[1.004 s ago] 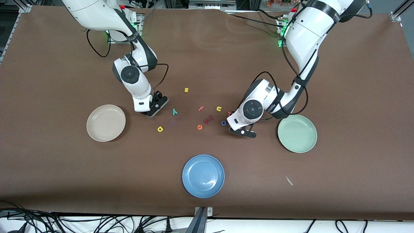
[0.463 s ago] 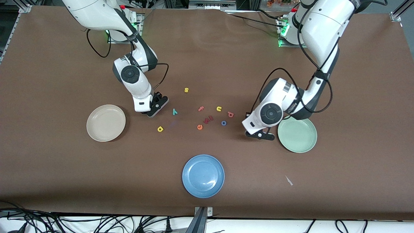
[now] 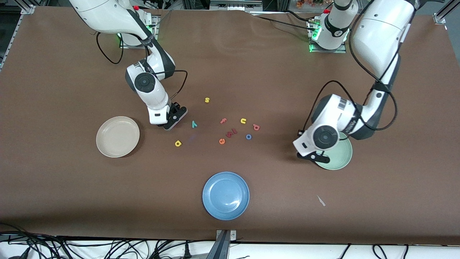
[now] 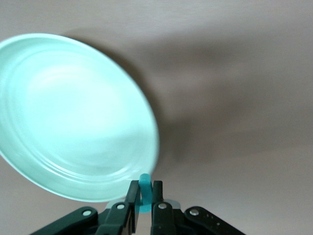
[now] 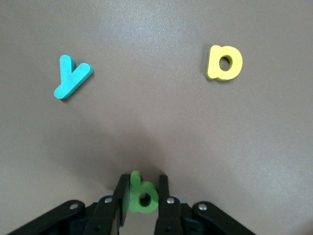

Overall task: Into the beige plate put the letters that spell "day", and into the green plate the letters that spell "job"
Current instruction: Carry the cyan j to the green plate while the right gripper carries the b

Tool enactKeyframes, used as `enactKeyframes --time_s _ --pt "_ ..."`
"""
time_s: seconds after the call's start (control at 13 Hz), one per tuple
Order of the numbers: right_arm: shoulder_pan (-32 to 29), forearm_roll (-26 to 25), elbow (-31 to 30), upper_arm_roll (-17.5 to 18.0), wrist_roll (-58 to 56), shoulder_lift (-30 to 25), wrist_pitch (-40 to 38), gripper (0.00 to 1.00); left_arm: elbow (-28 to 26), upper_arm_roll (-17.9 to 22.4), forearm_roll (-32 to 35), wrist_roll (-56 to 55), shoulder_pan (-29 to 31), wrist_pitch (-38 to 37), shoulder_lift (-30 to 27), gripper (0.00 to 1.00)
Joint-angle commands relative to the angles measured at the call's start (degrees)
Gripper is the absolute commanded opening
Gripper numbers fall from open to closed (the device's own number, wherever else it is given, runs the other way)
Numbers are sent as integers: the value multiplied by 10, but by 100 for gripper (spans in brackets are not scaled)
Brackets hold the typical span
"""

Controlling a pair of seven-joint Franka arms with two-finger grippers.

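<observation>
My left gripper (image 3: pixel 313 156) hangs over the rim of the green plate (image 3: pixel 337 158), shut on the teal j (image 4: pixel 145 196). In the left wrist view the plate (image 4: pixel 73 117) fills the space beside that gripper (image 4: pixel 145 186). My right gripper (image 3: pixel 175 120) is down at the table between the beige plate (image 3: pixel 118 136) and the teal y (image 3: pixel 194 124), shut on the green d (image 5: pixel 143 196). From the right wrist, the y (image 5: pixel 71 77) and the yellow a (image 5: pixel 225 62) lie flat ahead of that gripper (image 5: pixel 144 182). The a (image 3: pixel 178 143), blue o (image 3: pixel 248 136) and pinkish-red b (image 3: pixel 256 127) rest on the table.
A blue plate (image 3: pixel 225 195) sits nearest the front camera at mid-table. Loose letters lie in the middle: yellow s (image 3: pixel 207 100), yellow u (image 3: pixel 243 121), pink f (image 3: pixel 223 121), orange e (image 3: pixel 221 141) and dark red pieces (image 3: pixel 231 133). A small scrap (image 3: pixel 321 200) lies near the front edge.
My left arm has swung away from the letters by the o to the green plate's rim, carrying the j. The right arm has stayed in place.
</observation>
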Motion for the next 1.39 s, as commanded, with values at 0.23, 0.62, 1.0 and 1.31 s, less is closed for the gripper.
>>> enactKeyframes --time_s 0.23,0.62,1.0,1.31 --pt "0 -9 20 0 -8 -14 -52 1 -11 -4 15 124 67 36 13 0" --pt "-1 -9 110 -2 -7 -36 -235 1 -20 -4 14 126 87 62 39 0" --pt "-3 0 113 -49 -24 -61 -271 1 -32 -4 14 127 92 82 39 98" --pt "-3 12 114 -102 -28 -76 -297 2 -28 -7 14 127 91 75 29 100"
